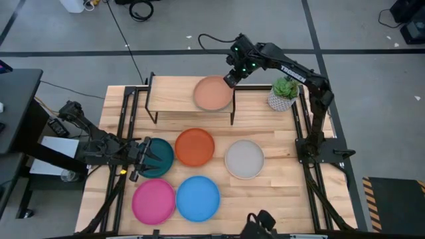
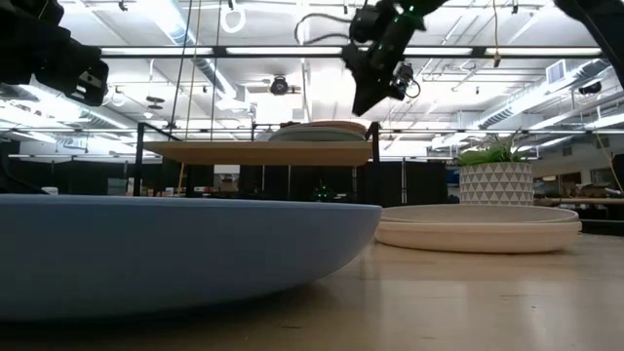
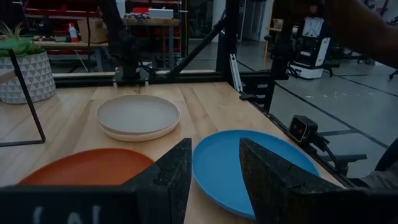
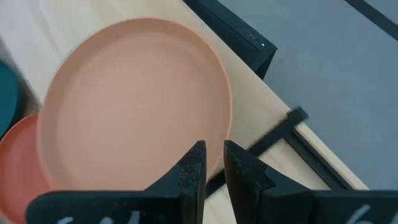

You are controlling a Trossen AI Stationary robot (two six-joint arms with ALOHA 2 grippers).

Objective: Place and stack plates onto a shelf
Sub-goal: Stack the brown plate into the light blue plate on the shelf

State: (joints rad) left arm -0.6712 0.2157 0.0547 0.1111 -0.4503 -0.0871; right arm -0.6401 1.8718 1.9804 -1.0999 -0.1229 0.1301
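A tan plate (image 1: 213, 93) lies flat on the right half of the light-wood shelf (image 1: 172, 99). My right gripper (image 1: 230, 79) hangs just above the plate's far right rim (image 4: 211, 124), fingers pointing down with a narrow gap, clear of it in the low view (image 2: 373, 97). On the tabletop lie the dark teal (image 1: 159, 157), orange (image 1: 194, 147), pink (image 1: 153, 202) and blue (image 1: 198, 198) plates, and a grey plate stacked on a cream one (image 3: 138, 116). My left gripper (image 1: 141, 158) is open and raised over the dark teal plate's left edge, holding nothing (image 3: 214, 168). No pale teal plate shows.
A potted plant in a white patterned pot (image 1: 284, 94) stands on the table right of the shelf. The shelf's left half is bare board. Black frame rails (image 1: 302, 126) run along the table's left and right sides. Bare wood lies near the table's right near corner (image 1: 265, 199).
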